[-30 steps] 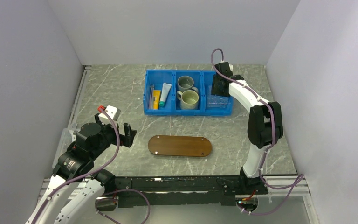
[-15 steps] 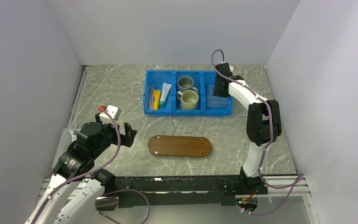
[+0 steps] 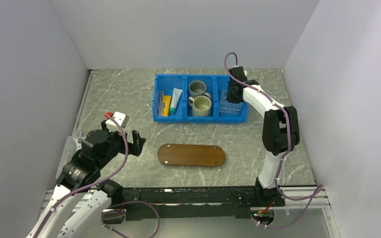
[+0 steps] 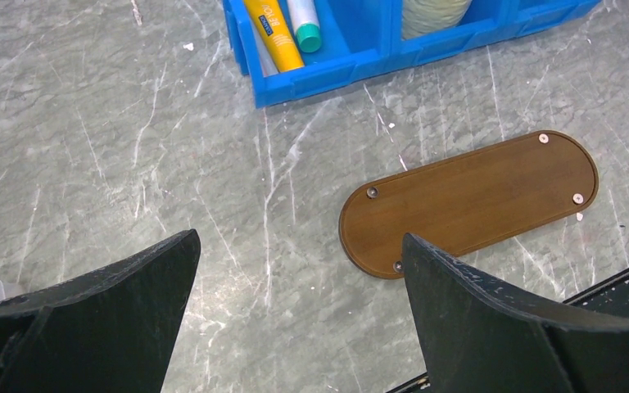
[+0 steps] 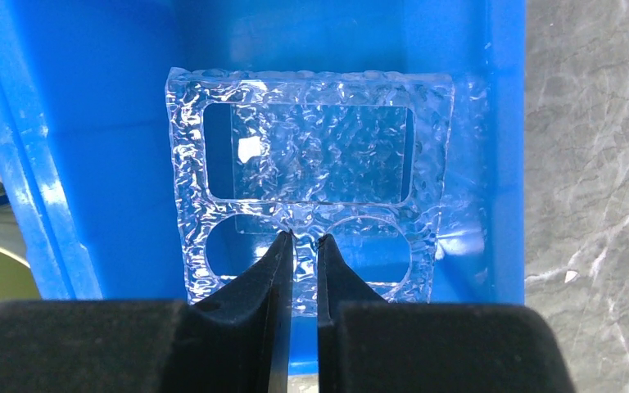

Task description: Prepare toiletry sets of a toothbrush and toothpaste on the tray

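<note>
The right claw (image 5: pixel 305 239) is deep in the right compartment of the blue bin (image 5: pixel 41 164), its jaws nearly closed and pinching the thin rib between the two round holes of the clear holder (image 5: pixel 311 147). That grip looks risky. The rib is narrow and the plastic glossy, so the holder could swivel or slip out on a lift. It also sits close to the bin's walls, where a corner could catch and drag the whole bin.

The left claw (image 4: pixel 299 241) hangs wide open with nothing in it, above the tabletop (image 4: pixel 115 139) just left of the tray (image 4: pixel 471 201). The tray is bare. The yellow tube (image 4: pixel 272 33), the teal-capped tube (image 4: pixel 305 20) and the toothbrushes (image 3: pixel 160 101) all lie in the bin's left compartment. They are packed side by side, so grabbing one could nudge or pick up its neighbour.
</note>
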Available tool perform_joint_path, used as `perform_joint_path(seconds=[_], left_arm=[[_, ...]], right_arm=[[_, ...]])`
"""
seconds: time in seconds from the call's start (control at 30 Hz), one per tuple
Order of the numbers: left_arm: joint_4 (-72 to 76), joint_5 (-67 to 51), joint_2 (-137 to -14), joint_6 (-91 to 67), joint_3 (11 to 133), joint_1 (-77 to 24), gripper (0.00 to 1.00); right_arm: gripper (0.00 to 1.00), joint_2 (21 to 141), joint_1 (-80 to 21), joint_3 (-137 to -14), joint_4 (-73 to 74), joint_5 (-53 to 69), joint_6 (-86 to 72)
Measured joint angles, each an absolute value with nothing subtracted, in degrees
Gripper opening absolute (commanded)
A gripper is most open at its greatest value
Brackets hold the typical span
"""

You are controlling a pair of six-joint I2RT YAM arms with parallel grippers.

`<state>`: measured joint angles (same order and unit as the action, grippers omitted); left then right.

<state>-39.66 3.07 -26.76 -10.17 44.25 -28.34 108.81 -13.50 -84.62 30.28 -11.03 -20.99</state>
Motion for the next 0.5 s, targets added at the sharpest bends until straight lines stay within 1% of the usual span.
perform_joint_path(seconds=[0.2,0.5], left_arm=[[-39.66,3.46,-26.44,-10.17,44.25,-28.34,0.99],[-39.68,3.99,-26.04,-10.20,44.25,-28.32,0.99]], right_arm=[[0.00,107.13,-13.78,-86.74,33.23,-11.90,-20.34],[0.00,98.76,-14.44,-88.71,35.75,-14.39,-19.38]])
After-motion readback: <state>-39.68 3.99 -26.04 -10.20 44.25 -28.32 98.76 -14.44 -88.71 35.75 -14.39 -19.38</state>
